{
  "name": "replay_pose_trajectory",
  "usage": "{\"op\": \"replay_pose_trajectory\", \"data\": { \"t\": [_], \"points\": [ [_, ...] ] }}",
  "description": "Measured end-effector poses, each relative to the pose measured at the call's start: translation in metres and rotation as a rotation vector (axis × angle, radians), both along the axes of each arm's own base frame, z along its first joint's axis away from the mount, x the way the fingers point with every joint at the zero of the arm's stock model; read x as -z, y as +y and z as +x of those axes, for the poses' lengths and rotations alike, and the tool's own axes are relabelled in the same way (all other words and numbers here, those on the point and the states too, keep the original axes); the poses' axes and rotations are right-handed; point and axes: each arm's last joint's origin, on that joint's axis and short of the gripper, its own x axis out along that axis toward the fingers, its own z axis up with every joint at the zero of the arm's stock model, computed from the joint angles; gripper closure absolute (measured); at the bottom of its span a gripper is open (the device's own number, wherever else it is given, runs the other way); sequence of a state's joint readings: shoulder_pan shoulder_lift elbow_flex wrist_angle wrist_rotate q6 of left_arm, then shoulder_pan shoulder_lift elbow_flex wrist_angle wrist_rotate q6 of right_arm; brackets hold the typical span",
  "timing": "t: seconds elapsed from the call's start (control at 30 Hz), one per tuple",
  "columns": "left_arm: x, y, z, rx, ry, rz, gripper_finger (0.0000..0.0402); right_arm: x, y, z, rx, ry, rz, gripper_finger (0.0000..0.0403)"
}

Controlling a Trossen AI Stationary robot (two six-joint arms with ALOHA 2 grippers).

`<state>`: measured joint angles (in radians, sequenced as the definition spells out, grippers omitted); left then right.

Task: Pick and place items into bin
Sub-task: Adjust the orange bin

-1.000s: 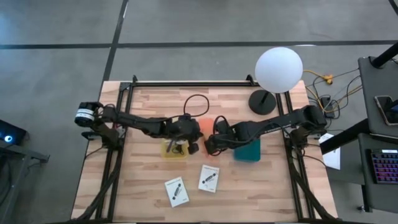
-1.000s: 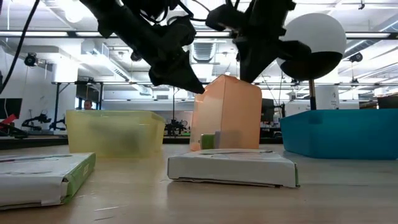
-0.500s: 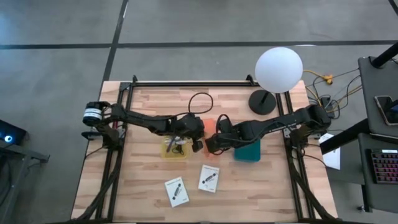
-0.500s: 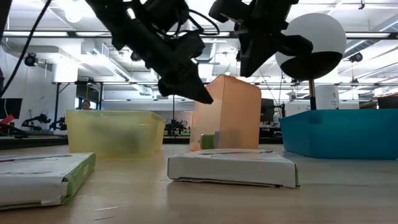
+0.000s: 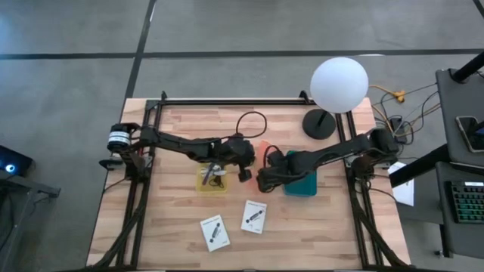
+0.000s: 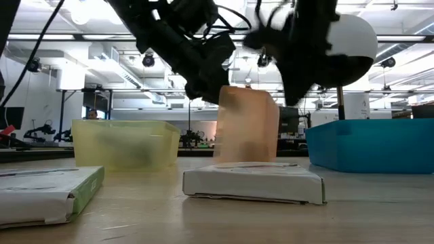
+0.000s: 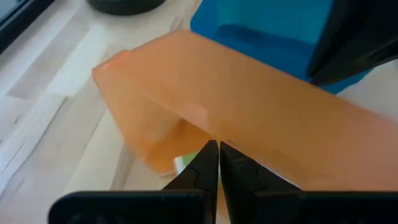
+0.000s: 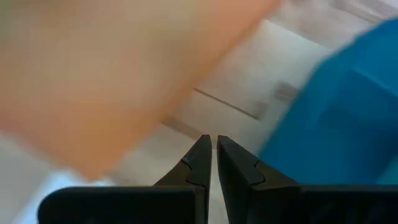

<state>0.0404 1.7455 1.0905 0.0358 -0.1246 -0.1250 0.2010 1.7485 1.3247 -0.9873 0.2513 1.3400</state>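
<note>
An orange translucent bin [image 5: 259, 148] stands mid-table, between a yellow bin [image 5: 213, 183] and a teal bin [image 5: 302, 184]. It lies tipped, its opening toward my left arm, and something small and green [image 7: 182, 165] shows inside it. My left gripper [image 7: 214, 149] is shut, its tips at the orange bin's raised rim. My right gripper [image 8: 211, 142] is shut and points down at the bare table between the orange bin [image 8: 93, 74] and the teal bin [image 8: 348, 106]. Two white cards [image 5: 215, 233] [image 5: 254, 217] lie flat near the front edge. My left gripper brings its shut fingertips [image 7: 208, 155] to the orange bin's raised rim [image 7: 205, 132], slanting down from the table's left. I cannot tell whether the tips touch the rim.
A black cable loop [image 5: 249, 121] rises from my left arm. The white globe lamp [image 5: 339, 83] stands on its dark base at the far right. The yellow bin holds a dark and purple item [image 5: 215, 172]. Bare wood lies along the near edge, either side of the cards.
My left gripper has gone toward the table's right and a little down, up to the orange bin. My right gripper has sunk and drifted toward the near edge, beside the bin. The orange bin has shifted slightly and shows blurred now.
</note>
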Motion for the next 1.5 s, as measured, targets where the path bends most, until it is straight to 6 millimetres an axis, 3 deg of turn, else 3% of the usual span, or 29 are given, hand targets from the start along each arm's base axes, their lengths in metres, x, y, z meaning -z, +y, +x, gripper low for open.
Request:
{"op": "replay_pose_trajectory", "data": {
  "t": [0.2,0.3,0.4,0.6,0.87,1.23,1.33,1.5],
  "points": [
    [0.001,-0.002,0.006,0.033,-0.050,-0.051,0.0402,-0.005,0.014,-0.016,0.031,0.053,-0.019,0.0385],
    [0.003,-0.002,0.004,0.033,-0.035,-0.052,0.0402,-0.023,0.021,-0.021,0.033,-0.042,-0.046,0.0385],
    [0.001,-0.003,0.006,0.047,-0.051,-0.061,0.0402,-0.042,0.019,-0.029,0.040,-0.117,-0.045,0.0385],
    [-0.002,-0.011,0.016,0.075,-0.091,-0.063,0.0402,-0.057,0.012,-0.040,0.139,-0.228,-0.090,0.0385],
    [-0.001,-0.011,0.024,0.087,-0.125,-0.067,0.0402,-0.024,0.020,-0.019,0.149,-0.208,-0.065,0.0385],
    [0.020,-0.014,0.035,0.124,-0.081,-0.095,0.0402,0.017,0.027,-0.033,0.211,-0.114,-0.001,0.0385],
    [0.016,-0.015,0.038,0.132,-0.095,-0.099,0.0402,0.010,0.028,-0.036,0.208,-0.139,0.001,0.0385],
    [0.011,-0.015,0.041,0.137,-0.112,-0.096,0.0402,-0.030,0.028,-0.036,0.180,-0.299,-0.052,0.0385]
  ]
}}
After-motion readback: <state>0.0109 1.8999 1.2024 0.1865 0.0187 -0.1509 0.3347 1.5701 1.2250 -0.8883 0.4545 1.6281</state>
